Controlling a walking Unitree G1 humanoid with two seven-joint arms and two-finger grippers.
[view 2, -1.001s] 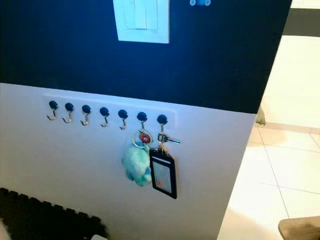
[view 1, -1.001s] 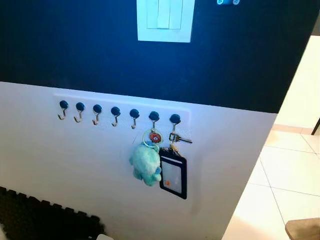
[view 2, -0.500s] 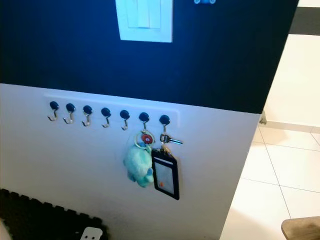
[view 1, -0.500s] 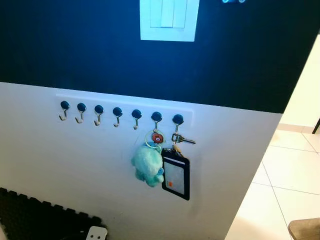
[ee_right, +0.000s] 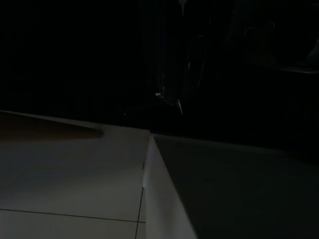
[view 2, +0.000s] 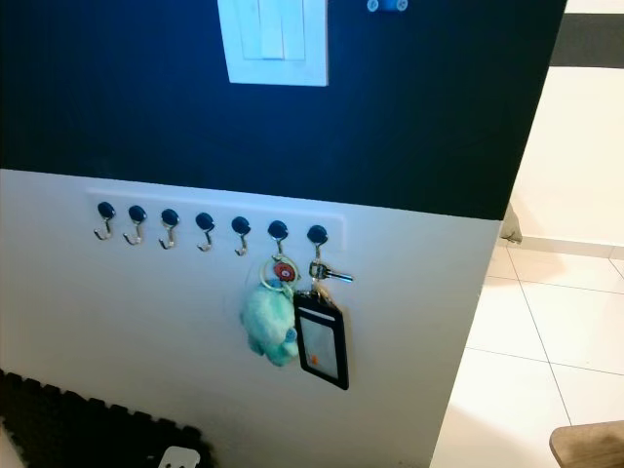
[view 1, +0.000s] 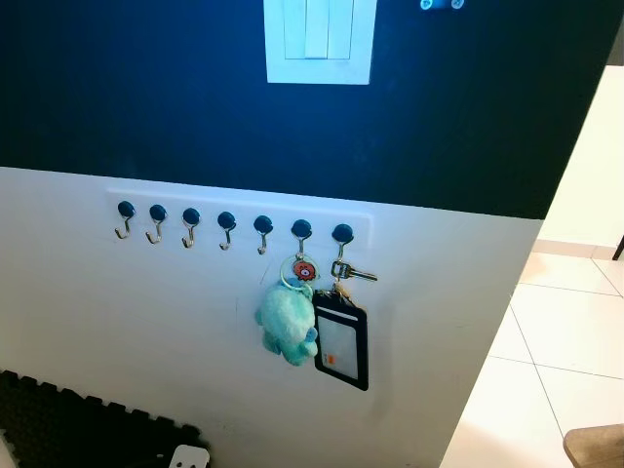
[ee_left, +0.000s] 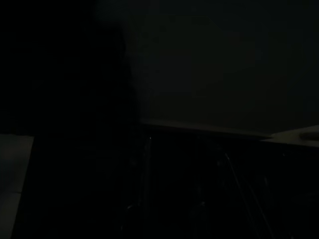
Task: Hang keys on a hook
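A white rack [view 1: 239, 207] on the wall carries a row of several hooks with dark blue knobs. From the second hook from the right [view 1: 301, 231] hangs a ring with an orange charm [view 1: 303, 269] and a teal plush toy [view 1: 286, 325]. The rightmost hook [view 1: 341, 235] bears a silver key [view 1: 353, 274] and a black card holder [view 1: 341, 342]. The other hooks [view 1: 190, 219] are bare. Both arms move slowly in shade, and their wrist views are very dark.
A white light switch [view 1: 320, 41] sits on the dark blue upper wall. Black foam matting [view 1: 78, 424] and a small white object [view 1: 185, 456] lie at the wall's foot. Pale tiled floor [view 1: 570, 341] opens to the right, with a wooden edge [view 1: 597, 450] at the bottom right.
The head camera has shifted slightly, bringing the small white object at the bottom into sight. The keys, plush toy and card holder hang as before.
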